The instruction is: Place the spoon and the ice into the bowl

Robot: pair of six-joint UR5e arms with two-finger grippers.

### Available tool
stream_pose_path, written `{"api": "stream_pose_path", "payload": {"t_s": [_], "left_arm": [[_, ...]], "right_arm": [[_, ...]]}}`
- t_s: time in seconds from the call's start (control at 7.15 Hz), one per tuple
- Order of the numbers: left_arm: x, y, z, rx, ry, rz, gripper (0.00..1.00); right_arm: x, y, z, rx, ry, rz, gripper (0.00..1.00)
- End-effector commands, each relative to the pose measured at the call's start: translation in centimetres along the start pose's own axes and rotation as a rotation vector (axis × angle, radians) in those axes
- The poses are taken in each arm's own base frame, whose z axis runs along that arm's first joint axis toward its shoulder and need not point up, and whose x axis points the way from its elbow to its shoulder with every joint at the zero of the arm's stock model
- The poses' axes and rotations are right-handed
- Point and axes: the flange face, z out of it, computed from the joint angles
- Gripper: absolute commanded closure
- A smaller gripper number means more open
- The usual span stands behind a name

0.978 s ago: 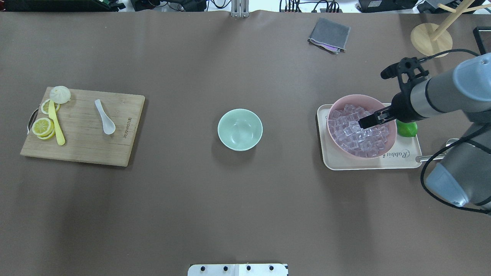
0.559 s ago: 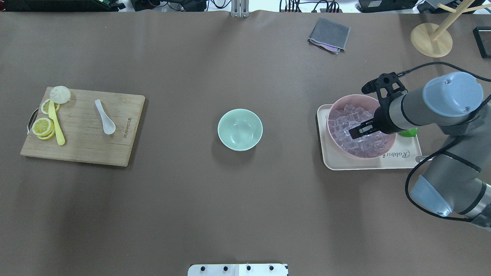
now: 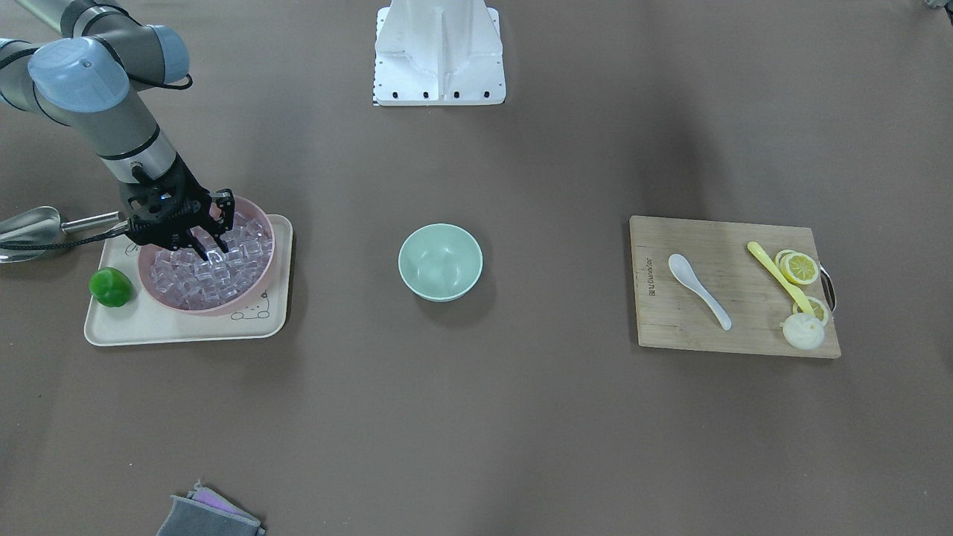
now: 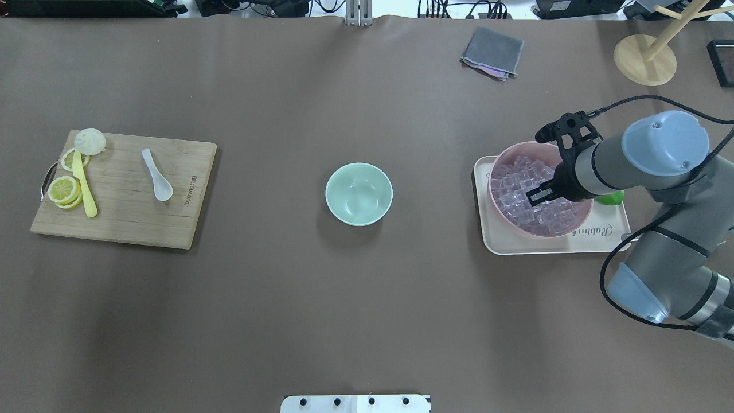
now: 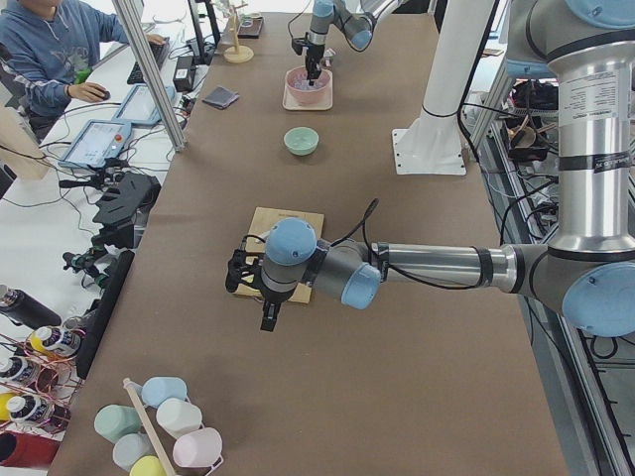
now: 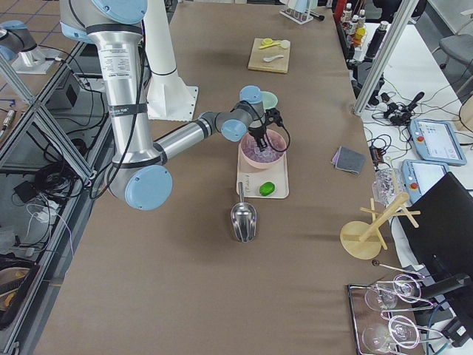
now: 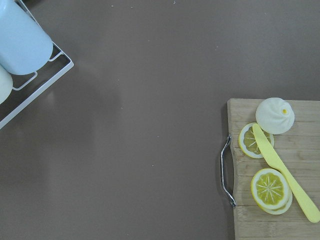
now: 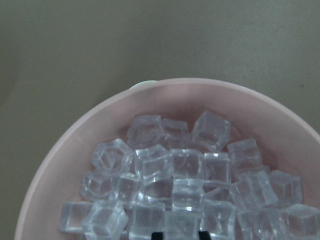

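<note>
Many ice (image 8: 186,167) cubes look slick and hard; my right jaws, parted over them, should pinch flat faces.

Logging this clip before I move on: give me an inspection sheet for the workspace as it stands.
Surface: brown table, mint bowl at the centre.
Job's things: mint bowl empty; white spoon lying on the cutting board; ice heaped in the pink bowl, which stands on the cream tray.
Clutter: lemon slices, yellow utensil, white bun, green object, steel scoop, grey cloth, wooden stand.
Grippers: right gripper closing, fingers in the ice; left gripper off to the side, state unclear.
Cables: black cable along the right arm.
Surroundings: operator at a desk.
</note>
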Motion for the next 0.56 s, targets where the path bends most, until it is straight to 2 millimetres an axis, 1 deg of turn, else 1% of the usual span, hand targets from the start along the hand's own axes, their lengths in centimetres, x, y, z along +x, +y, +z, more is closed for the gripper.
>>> {"api": "stream_pose_path", "payload": {"t_s": [0.0, 0.14, 0.28, 0.42], "left_arm": [[0.0, -0.1, 0.0, -0.001, 0.000, -0.002, 0.02], [0.5, -0.9, -0.2, 0.008, 0.002, -0.015, 0.02], [0.8, -1.3, -0.3, 0.012, 0.002, -0.020, 0.02], [0.6, -1.8, 1.1, -0.010, 0.001, -0.018, 0.02]], "right_arm": [[0.7, -1.2, -1.6, 0.025, -0.008, 0.005, 1.00], [1.3, -2.1, -4.6, 0.061, -0.029, 0.015, 1.00], [0.4, -2.5, -7.5, 0.066, -0.057, 0.020, 1.00], [-2.1, -4.3, -8.9, 0.088, -0.075, 0.013, 1.00]]}}
